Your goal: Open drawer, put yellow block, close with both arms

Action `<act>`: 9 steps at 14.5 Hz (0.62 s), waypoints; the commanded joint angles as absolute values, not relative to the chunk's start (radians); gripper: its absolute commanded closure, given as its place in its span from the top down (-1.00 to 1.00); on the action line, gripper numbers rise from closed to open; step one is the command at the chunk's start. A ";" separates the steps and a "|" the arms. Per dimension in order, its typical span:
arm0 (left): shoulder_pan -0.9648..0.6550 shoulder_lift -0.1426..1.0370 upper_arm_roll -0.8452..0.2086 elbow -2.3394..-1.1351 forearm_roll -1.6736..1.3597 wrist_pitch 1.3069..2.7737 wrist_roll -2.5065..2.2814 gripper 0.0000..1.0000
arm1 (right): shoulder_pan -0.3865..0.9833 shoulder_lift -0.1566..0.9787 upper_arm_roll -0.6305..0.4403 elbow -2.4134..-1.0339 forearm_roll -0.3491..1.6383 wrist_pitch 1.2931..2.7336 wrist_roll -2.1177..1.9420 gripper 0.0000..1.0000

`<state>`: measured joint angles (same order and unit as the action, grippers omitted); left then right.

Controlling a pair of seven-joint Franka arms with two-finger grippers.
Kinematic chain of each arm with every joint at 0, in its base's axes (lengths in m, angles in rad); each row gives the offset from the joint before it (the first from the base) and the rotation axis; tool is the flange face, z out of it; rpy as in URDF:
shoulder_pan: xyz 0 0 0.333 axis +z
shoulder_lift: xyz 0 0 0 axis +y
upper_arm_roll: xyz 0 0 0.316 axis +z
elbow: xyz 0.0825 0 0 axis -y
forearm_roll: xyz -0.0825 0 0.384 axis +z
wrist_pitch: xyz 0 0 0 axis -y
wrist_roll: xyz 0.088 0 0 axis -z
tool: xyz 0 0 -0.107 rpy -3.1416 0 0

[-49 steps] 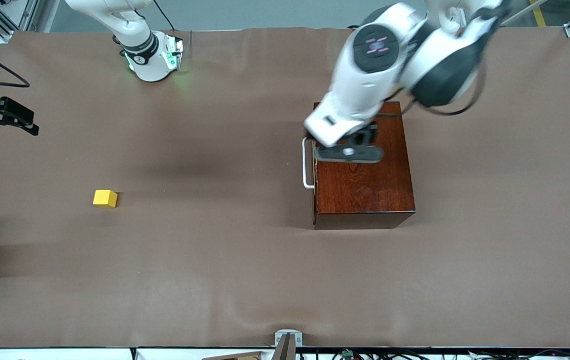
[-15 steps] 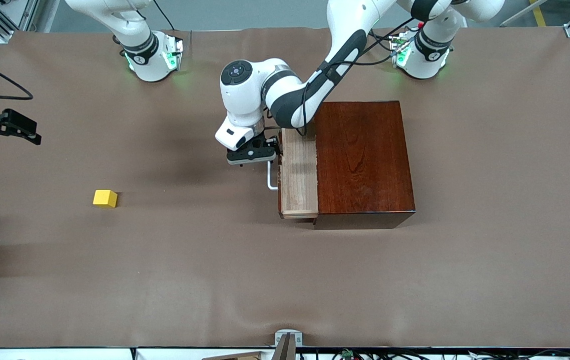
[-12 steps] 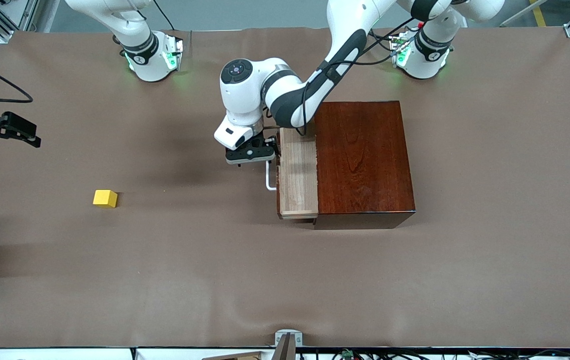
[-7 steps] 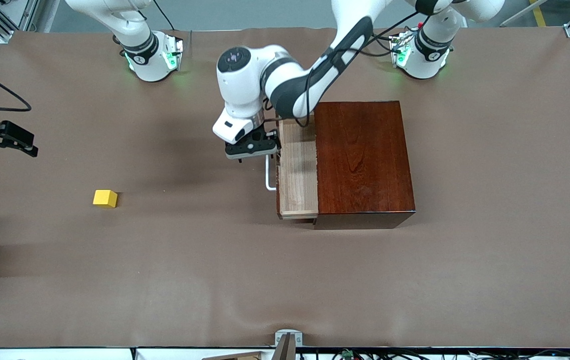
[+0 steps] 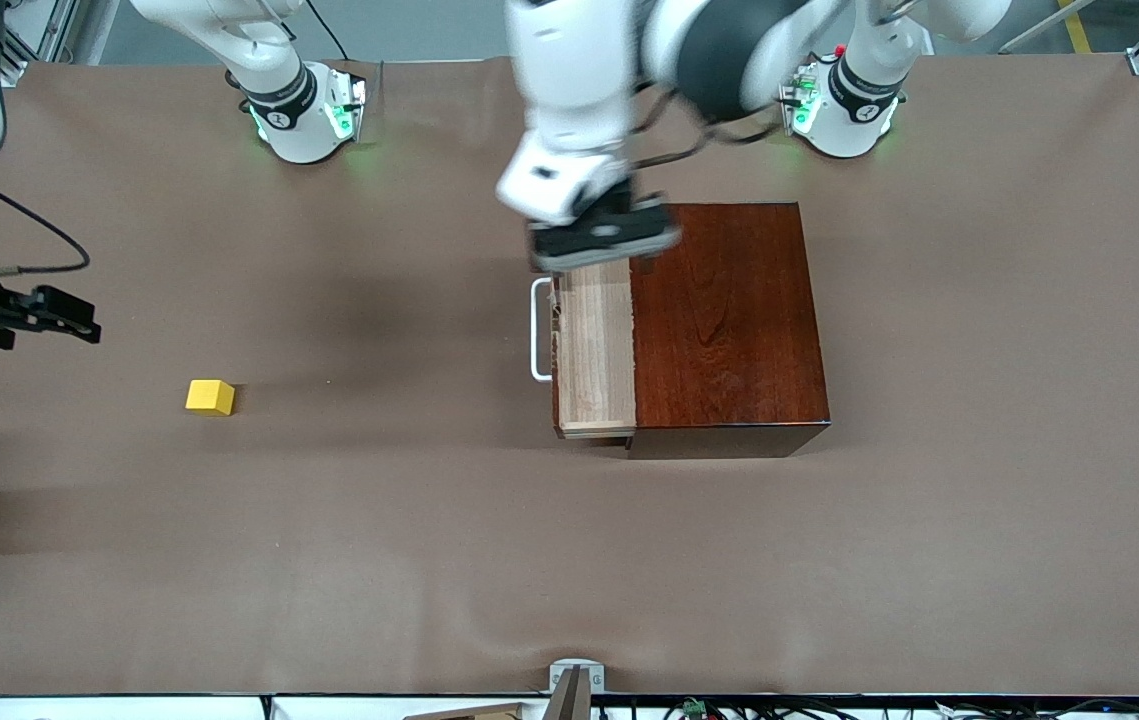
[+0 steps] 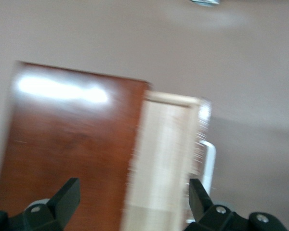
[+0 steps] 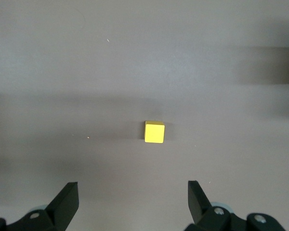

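**A:** What does the drawer look like, and where is it?

**B:** The drawer (image 5: 594, 350) is a pale light-wood tray with a dark reddish-brown front and a white U-shaped bar handle (image 5: 536, 330). It stands partly pulled out of a glossy dark mahogany box (image 5: 724, 320) on the brown tabletop (image 5: 429, 540). Its tray shows bare wood grain. The left tool (image 5: 601, 238), black and two-fingered, hangs over the edge of the box and the drawer's end nearest the arms' bases. In the left wrist view its fingers (image 6: 67, 197) stand wide apart, gripping nothing, with the drawer (image 6: 166, 163) and box (image 6: 72, 139) under them.

**A:** And the block?

**B:** The small plain yellow cube (image 5: 210, 397) sits on the tabletop, well apart from the drawer, toward the right arm's end. The right tool (image 5: 49, 312) hangs near it, above the tabletop. The right wrist view shows the cube (image 7: 154, 132) lying ahead of the wide-open fingers (image 7: 197, 197), untouched.

**A:** Any writing or labels?

**B:** None that I can read. The arm bases (image 5: 314, 115) glow green.
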<state>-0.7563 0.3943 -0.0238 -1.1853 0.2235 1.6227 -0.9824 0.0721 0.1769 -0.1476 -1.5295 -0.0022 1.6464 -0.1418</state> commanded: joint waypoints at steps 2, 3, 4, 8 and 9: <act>-0.591 0.276 -0.040 -1.241 0.238 1.519 -0.885 1.00 | 0.063 0.244 -0.141 -1.500 0.008 1.667 -0.132 1.00; -0.557 0.261 -0.040 -1.241 0.236 1.496 -0.861 1.00 | 0.063 0.256 -0.141 -1.500 0.006 1.667 -0.132 1.00; -0.517 0.246 -0.040 -1.241 0.236 1.477 -0.826 1.00 | 0.061 0.268 -0.141 -1.500 0.005 1.672 -0.132 1.00; -0.358 0.212 -0.043 -1.244 0.181 1.474 -0.597 1.00 | 0.061 0.314 -0.141 -1.500 0.002 1.729 -0.132 1.00; -0.319 0.203 -0.043 -1.249 0.154 1.474 -0.556 1.00 | 0.058 0.336 -0.141 -1.500 0.005 1.739 -0.130 1.00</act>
<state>-0.3869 0.2447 -0.0283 -1.2121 0.1986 1.4813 -0.6285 0.0711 0.2951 -0.1475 -1.5282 -0.0018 1.7302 -0.1417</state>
